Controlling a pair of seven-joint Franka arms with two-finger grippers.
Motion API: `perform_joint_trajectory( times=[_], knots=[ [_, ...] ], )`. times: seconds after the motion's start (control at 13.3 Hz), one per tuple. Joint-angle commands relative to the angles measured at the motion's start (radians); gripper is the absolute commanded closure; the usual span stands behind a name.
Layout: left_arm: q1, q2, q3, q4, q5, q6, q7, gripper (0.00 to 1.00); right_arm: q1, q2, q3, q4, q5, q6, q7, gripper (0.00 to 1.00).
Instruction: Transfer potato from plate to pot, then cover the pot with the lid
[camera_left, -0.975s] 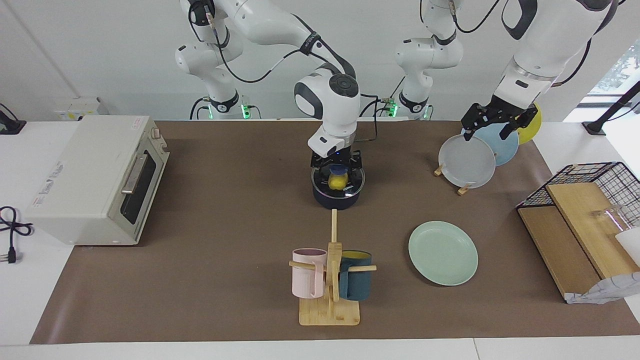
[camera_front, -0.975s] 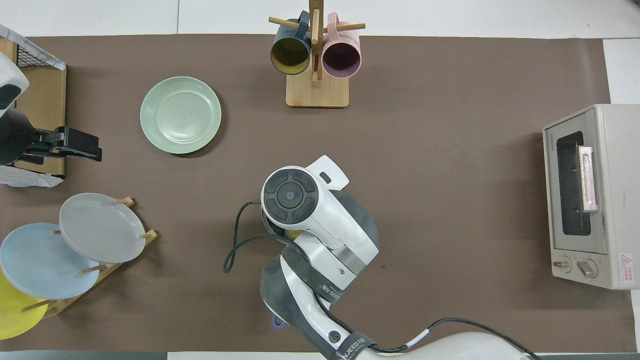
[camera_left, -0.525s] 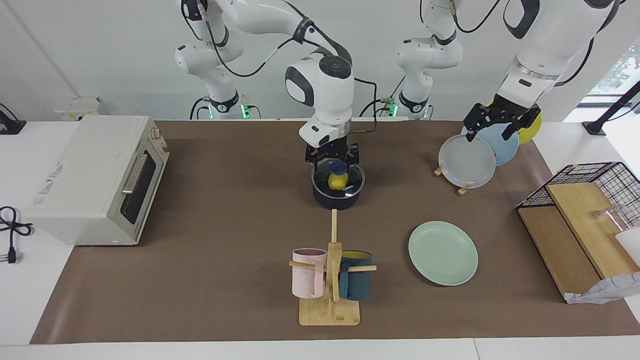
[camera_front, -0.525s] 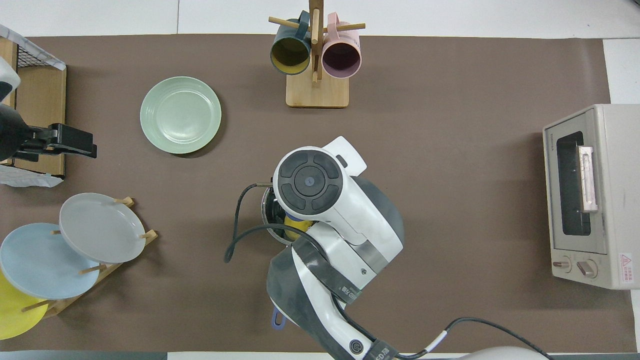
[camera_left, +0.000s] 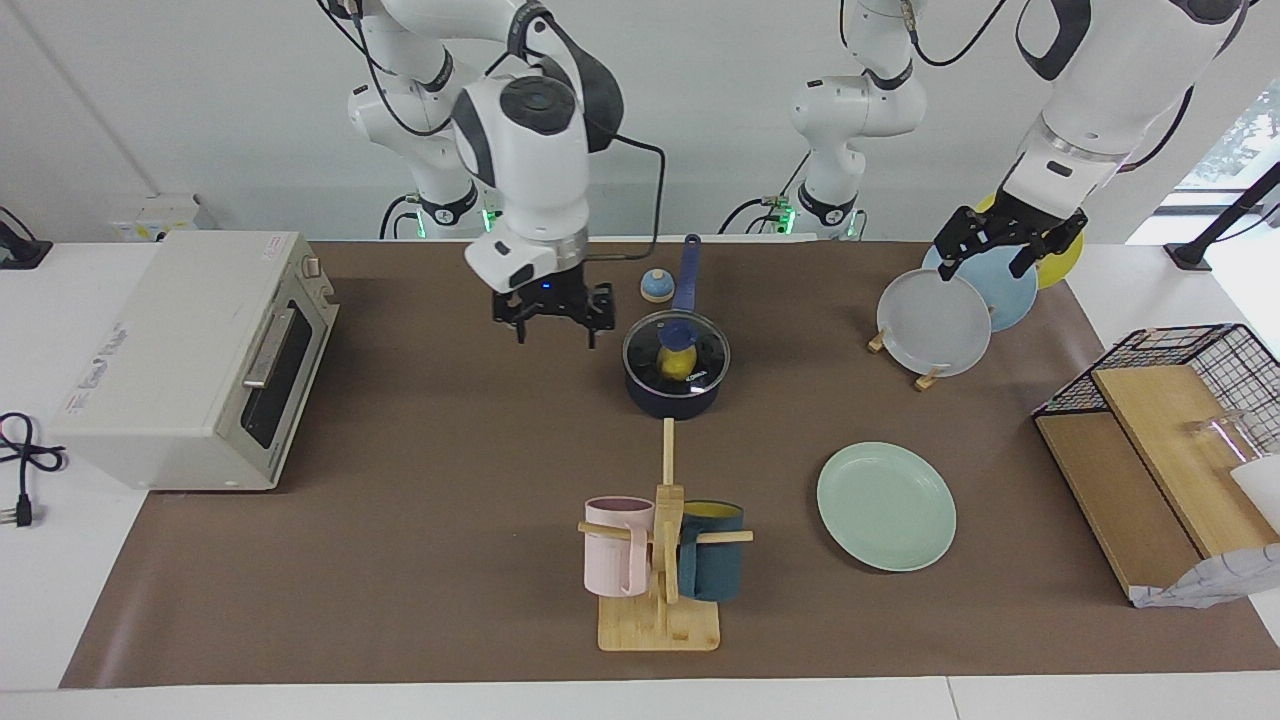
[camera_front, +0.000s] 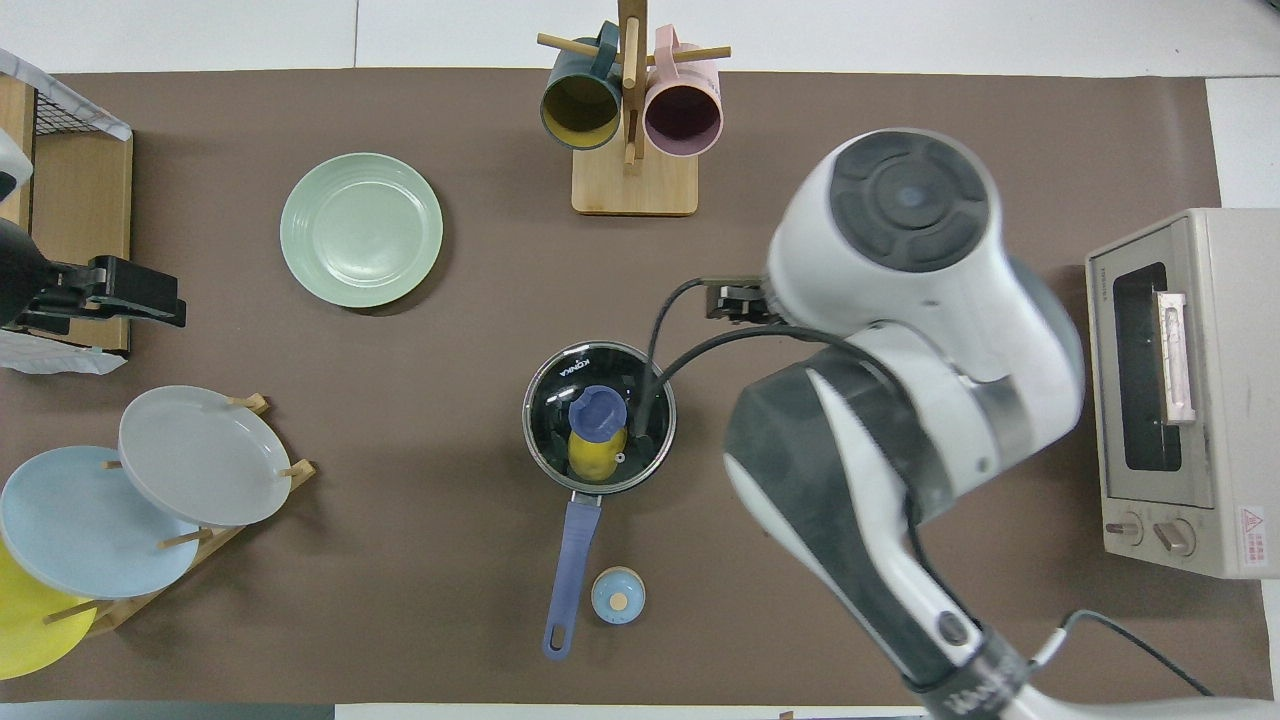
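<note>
The worktop (camera_left: 420, 560) carries a toaster oven (camera_left: 190, 355) at the right arm's end. The mint-green plate (camera_left: 886, 520) lies bare, farther from the robots than the pot (camera_left: 672, 398). The glass lid (camera_left: 702, 352) sits on the pot, the yellow potato (camera_left: 673, 364) showing through it. The right gripper (camera_left: 548, 322) hangs over bare mat beside the pot, jaws released. The left gripper (camera_left: 996, 252) hovers beside the upright rack plates (camera_left: 935, 322), jaws spread, empty.

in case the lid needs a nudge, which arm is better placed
Right: its hand hangs beside the pot, with the lid on it. The left hand is beside the plate rack.
</note>
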Motion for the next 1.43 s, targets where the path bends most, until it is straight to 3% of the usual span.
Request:
perform_joint_trajectory(
  times=[0.0,0.22,0.38,0.9,1.35],
  knots=[
    [0.004,-0.024,-0.001,-0.019,-0.008,-0.027,0.014,0.00,-0.124,-0.107,0.013,-0.012,0.015,-0.117,-0.175,0.00],
    [0.011,-0.035,-0.001,-0.030,-0.008,-0.021,0.014,0.00,-0.210,-0.210,0.005,-0.003,0.004,-0.223,-0.293,0.00],
    [0.010,-0.035,-0.001,-0.030,-0.008,-0.021,0.005,0.00,-0.220,-0.213,-0.061,0.000,0.002,-0.268,-0.375,0.00],
    [0.014,-0.032,0.000,-0.025,0.015,-0.011,0.014,0.00,-0.350,-0.194,-0.092,-0.021,0.057,-0.244,-0.478,0.00],
    [0.014,-0.032,0.000,-0.025,0.027,-0.013,0.013,0.00,-0.361,-0.204,-0.092,-0.063,0.073,-0.175,-0.528,0.00]
  ],
)
